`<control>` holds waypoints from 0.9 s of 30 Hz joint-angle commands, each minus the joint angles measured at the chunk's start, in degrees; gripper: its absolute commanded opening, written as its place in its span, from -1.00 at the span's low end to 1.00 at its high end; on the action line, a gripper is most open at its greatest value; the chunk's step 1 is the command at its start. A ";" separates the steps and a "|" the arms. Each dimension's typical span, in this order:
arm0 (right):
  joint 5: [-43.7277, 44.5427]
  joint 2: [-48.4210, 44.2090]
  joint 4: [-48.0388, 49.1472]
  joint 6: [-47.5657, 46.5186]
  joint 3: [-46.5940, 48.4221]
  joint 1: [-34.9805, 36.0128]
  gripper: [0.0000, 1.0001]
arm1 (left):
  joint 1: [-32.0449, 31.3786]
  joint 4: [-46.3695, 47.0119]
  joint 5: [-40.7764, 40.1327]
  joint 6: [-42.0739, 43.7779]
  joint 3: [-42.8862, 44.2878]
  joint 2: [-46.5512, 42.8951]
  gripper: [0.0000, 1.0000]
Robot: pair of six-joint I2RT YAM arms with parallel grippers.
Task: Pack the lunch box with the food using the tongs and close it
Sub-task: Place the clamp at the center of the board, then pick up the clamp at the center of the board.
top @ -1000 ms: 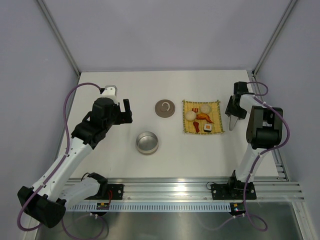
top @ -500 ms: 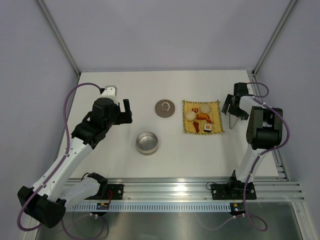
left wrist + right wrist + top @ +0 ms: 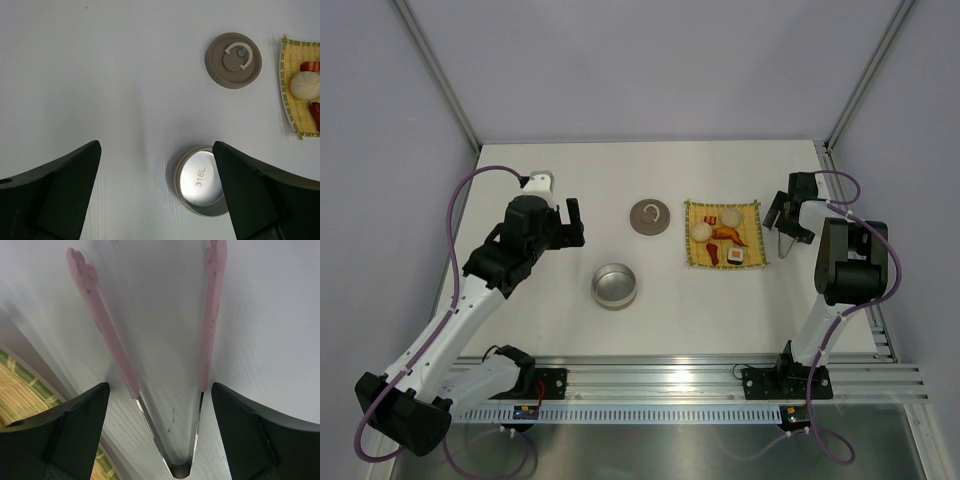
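Tongs [image 3: 209, 330] are lying by the table's [image 3: 570, 180] right edge, so you're hovering the right gripper [image 3: 160, 387] over them, jaws apart either side of the V, ready to pinch. Left gripper's [image 3: 157, 150] hanging wide open near the tin [image 3: 201, 181], toward the near edge, probably for steadying it.

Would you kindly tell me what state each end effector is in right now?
Left end effector: open, holding nothing.
Right end effector: open, straddling the tongs without gripping them.
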 commanded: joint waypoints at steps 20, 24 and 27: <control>-6.22 -0.61 4.84 -3.34 -3.44 -3.56 0.92 | -0.23 0.00 -0.94 -0.09 0.68 -0.51 0.98; -4.45 -0.52 4.84 -2.98 -3.62 -3.56 0.86 | -0.32 0.00 -0.68 -0.17 1.03 -0.24 0.98; -3.92 0.01 4.93 -2.81 -3.62 -3.56 0.62 | -0.23 0.00 -0.50 -0.17 1.21 -0.07 0.98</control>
